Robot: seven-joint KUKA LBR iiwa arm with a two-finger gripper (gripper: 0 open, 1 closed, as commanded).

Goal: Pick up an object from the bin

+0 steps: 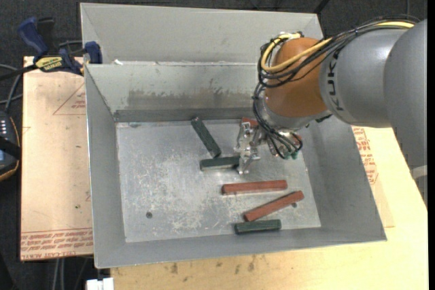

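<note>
Your gripper (245,157) hangs low inside the bin (102,166), a little right of its middle, beneath the arm's orange wrist cover (293,88) and its bundle of cables. Its tip sits at the right end of a dark green bar (217,163) that lies flat on the bin floor, running left to right. You cannot tell from this angle whether the two touch, nor whether the gripper is open or closed.

On the far side of that bar, a slanted green bar (205,136) runs from near the foot of the far wall down toward the first bar's middle. On the near side lie three more pieces close together. First is a red-brown bar (254,187), lying almost level. Next is a tilted red-brown bar (273,206), its right end farther back. Nearest of all is a short dark green block (257,227), just beside the tilted bar's left end.
</note>
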